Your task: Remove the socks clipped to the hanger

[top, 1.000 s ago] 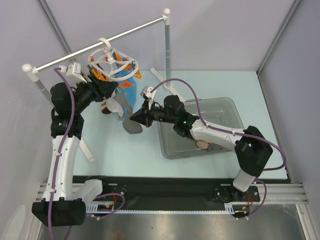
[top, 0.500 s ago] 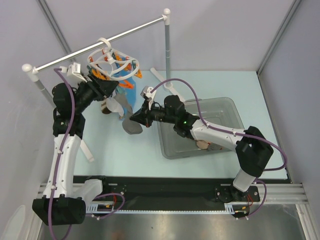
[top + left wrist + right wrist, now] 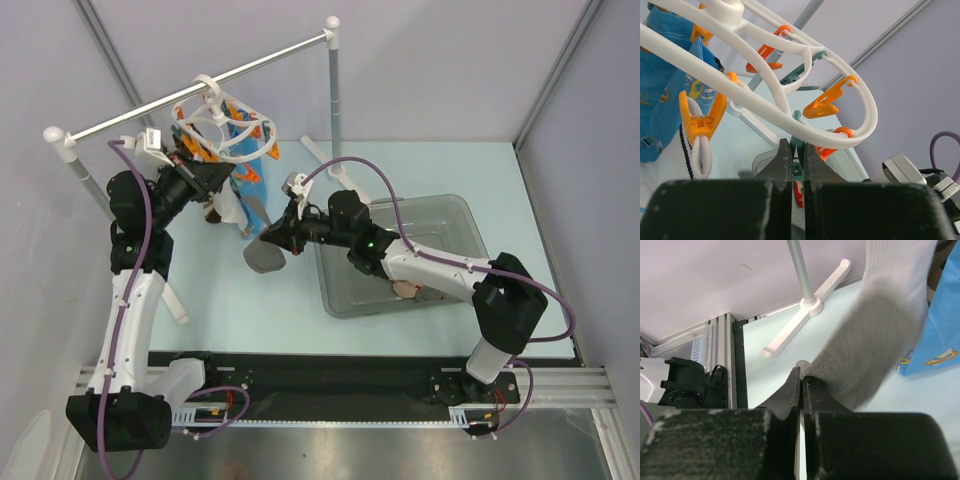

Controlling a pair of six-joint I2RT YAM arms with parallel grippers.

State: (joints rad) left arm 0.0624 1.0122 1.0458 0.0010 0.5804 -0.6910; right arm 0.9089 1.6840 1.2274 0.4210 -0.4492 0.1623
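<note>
The white ring hanger (image 3: 215, 125) hangs by its hook from the rail, with orange and teal clips under it. My left gripper (image 3: 222, 180) is right below the ring (image 3: 790, 65) and is shut on a teal clip (image 3: 798, 150). A white sock (image 3: 702, 152) hangs from an orange clip to the left. My right gripper (image 3: 272, 238) is shut on the middle of a grey sock (image 3: 875, 350), which runs up toward the hanger. I cannot tell whether a clip still holds it. In the top view the grey sock (image 3: 262, 255) hangs in front of the hanger.
A bright blue printed cloth (image 3: 250, 165) hangs from the hanger too. The long white rail (image 3: 150, 105) stands on two posts with feet on the table. A clear plastic bin (image 3: 460, 215) at the right holds some socks (image 3: 410, 290).
My left gripper has closed on the teal clip, and the hanger has swung slightly to the left. The right gripper keeps its hold on the grey sock and has barely moved.
</note>
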